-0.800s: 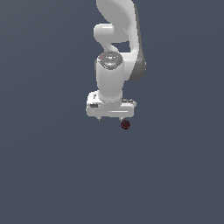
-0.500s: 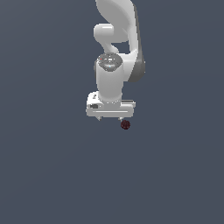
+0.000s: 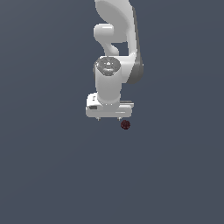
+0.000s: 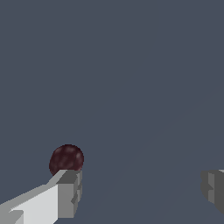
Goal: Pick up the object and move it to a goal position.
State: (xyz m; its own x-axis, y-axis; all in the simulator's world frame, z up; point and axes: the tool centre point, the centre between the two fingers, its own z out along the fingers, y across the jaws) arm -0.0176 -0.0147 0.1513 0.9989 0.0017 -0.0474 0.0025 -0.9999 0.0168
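Your arm is pointing straight down; end effector (image 3: 109, 118) is hanging spread wide, ball (image 3: 125, 125) just beside one fingertip (image 4: 70, 192).

A plain dark grey-blue floor (image 3: 52, 175) carries one small maroon ball (image 3: 125, 125).

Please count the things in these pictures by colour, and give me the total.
Dark red: 1, the ball.
White: 1, the robot arm with its hand, fingers wide apart.
Grey: 1, the floor.
Total: 3.
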